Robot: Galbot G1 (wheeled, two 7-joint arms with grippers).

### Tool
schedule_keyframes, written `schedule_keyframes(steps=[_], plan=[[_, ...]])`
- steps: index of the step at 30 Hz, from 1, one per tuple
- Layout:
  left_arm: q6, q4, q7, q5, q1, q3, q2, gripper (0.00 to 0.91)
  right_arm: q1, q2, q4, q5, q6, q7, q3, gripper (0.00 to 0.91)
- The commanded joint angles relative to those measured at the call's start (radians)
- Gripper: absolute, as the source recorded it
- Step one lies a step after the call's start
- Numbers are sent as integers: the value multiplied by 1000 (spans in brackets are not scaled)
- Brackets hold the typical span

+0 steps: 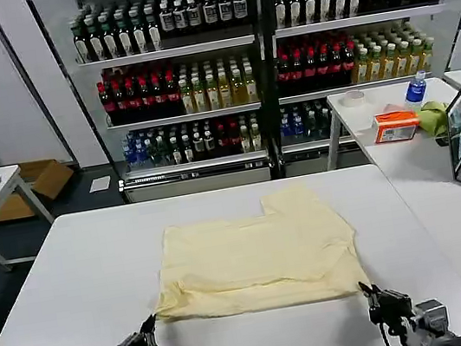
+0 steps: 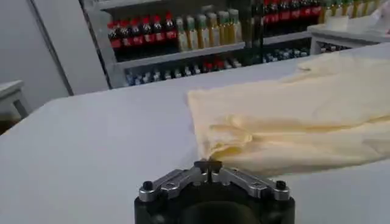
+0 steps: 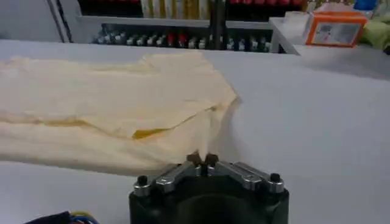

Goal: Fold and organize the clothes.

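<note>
Both grippers, left (image 1: 146,328) and right (image 1: 369,293), we saw clenched on the T-shirt's near corners; thin hem could slip any pinch.

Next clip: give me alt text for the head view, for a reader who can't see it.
A pale yellow T-shirt, partly folded, lies in the middle of a white table. The left gripper and right gripper sit at the table's near edge, each shut on a near corner of the shirt. Drink-stocked shelves stand behind.

A white table (image 1: 80,276) carries the folded cream-yellow T-shirt (image 1: 257,256).
</note>
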Motion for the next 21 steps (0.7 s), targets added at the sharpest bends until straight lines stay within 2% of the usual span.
schedule_keyframes(steps=[1, 8, 18, 19, 20, 21], plan=[[-22, -75, -4, 41, 213, -33, -13, 20, -103, -4, 59, -44, -4, 0, 31, 0], [-27, -98, -8, 38, 257, -68, -10, 20, -107, -9, 46, -65, -18, 4, 41, 0], [-14, -125, -7, 33, 218, -68, -16, 10, -102, -38, 19, -69, -57, 3, 93, 0], [-14, -124, -7, 33, 211, -65, -16, 30, -99, -38, 14, -74, -58, 4, 95, 393], [-13, -123, -6, 32, 206, -64, -17, 181, -95, -38, 12, -75, -59, 5, 95, 907], [-13, -123, -5, 31, 201, -62, -16, 363, -85, -35, 9, -77, -67, 14, 95, 907]])
